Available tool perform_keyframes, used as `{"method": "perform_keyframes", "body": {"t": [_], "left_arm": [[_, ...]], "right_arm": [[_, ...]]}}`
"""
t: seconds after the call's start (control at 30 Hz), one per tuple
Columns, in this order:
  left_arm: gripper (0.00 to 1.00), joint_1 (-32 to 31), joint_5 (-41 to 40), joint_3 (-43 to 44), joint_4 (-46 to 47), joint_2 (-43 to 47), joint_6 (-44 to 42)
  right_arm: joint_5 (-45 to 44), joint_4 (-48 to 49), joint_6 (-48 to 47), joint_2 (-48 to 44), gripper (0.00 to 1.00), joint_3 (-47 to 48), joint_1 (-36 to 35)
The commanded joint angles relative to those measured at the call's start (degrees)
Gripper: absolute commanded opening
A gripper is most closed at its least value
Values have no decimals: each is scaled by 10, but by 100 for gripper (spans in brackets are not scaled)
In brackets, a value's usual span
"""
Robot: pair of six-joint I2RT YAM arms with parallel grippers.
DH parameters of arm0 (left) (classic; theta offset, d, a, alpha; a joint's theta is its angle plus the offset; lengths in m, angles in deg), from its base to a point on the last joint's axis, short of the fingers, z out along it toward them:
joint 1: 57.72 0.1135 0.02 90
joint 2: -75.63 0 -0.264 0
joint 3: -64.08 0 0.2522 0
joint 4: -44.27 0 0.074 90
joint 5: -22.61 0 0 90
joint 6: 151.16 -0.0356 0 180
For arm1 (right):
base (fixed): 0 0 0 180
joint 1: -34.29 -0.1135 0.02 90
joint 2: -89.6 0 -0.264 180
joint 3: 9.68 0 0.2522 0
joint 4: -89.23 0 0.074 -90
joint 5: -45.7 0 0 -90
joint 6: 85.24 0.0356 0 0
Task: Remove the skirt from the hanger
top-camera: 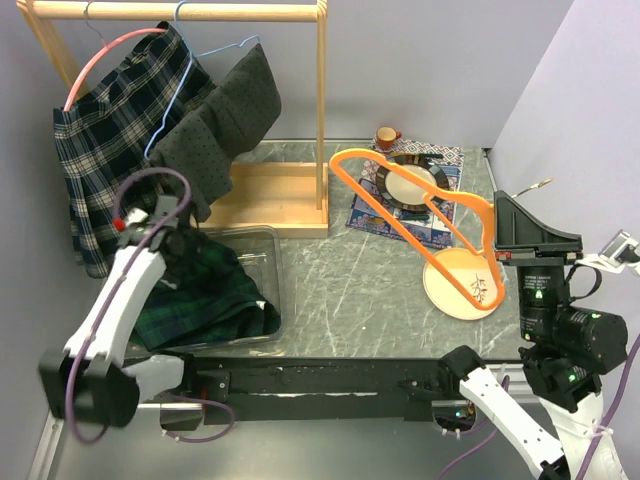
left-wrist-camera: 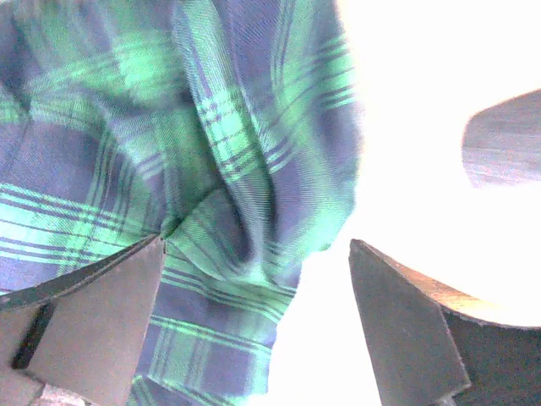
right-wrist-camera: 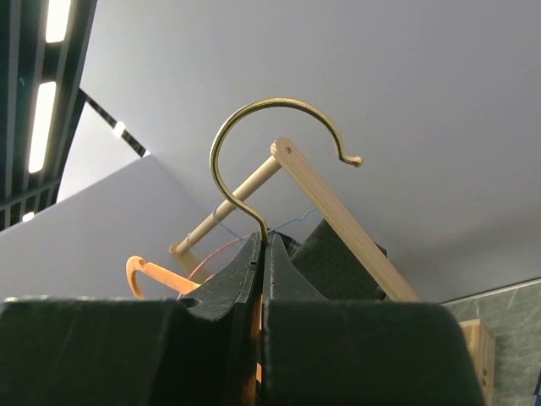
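Observation:
The green and navy plaid skirt (top-camera: 215, 292) lies bunched in a clear plastic bin (top-camera: 272, 243) at the left. My left gripper (top-camera: 183, 243) hovers just above it, open; in the left wrist view the skirt (left-wrist-camera: 228, 169) fills the space ahead, with cloth reaching between the spread fingers of the gripper (left-wrist-camera: 257, 244). The orange hanger (top-camera: 420, 215) is bare and held tilted over the table at the right. My right gripper (top-camera: 503, 228) is shut on its brass hook (right-wrist-camera: 270, 110), which rises from the closed jaws of the gripper (right-wrist-camera: 266, 241). An orange arm (right-wrist-camera: 144, 272) shows to the left.
A wooden rack (top-camera: 322, 110) at the back left carries a plaid skirt on a pink hanger (top-camera: 105, 140) and a dark grey skirt on a blue hanger (top-camera: 225, 120). A patterned placemat (top-camera: 385, 215) with a dish, a small cup (top-camera: 386, 136) and a tan plate (top-camera: 462, 285) lie under the orange hanger.

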Motion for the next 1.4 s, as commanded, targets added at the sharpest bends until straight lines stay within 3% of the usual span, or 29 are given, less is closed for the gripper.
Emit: {"method": "perform_keyframes", "body": {"t": [0.0,0.07,0.17,0.3,0.33,0.4,0.43,0.53,0.6,0.67,0.77,0.87,0.97,1.13,1.27,1.37], "left_arm": [[97,2,-64,51,-59,88,-32],[97,2,-69,60,-42,115,-60],[98,2,-42,76,42,153,-193],[99,2,109,104,158,193,-403],[99,2,194,113,170,196,-428],[99,2,265,135,205,199,-477],[98,2,368,140,219,200,-492],[95,2,556,144,267,194,-521],[86,2,612,154,265,182,-541],[86,2,682,157,259,167,-542],[86,1,803,140,314,152,-486],[86,-6,872,135,381,138,-420],[86,-32,876,152,388,119,-393],[85,-128,794,175,330,82,-430],[78,-217,753,183,319,58,-433],[72,-237,707,203,277,46,-460]], "right_arm": [[22,8,7,32,0,6,1],[28,-8,5,44,0,19,2],[81,-8,0,68,0,30,1],[174,-28,-33,124,0,63,1],[203,-38,-42,135,0,69,2],[279,-46,-74,168,0,87,1],[303,-52,-86,180,0,94,2],[398,-79,-122,228,0,123,2],[452,-109,-143,264,0,146,2],[479,-120,-155,285,0,156,1],[501,-96,-163,285,0,132,1],[517,-66,-160,285,0,117,1],[495,-54,-141,293,0,114,1],[493,-32,-118,315,0,121,0],[475,-31,-119,323,0,129,-1],[462,-31,-118,323,0,132,-2]]}}
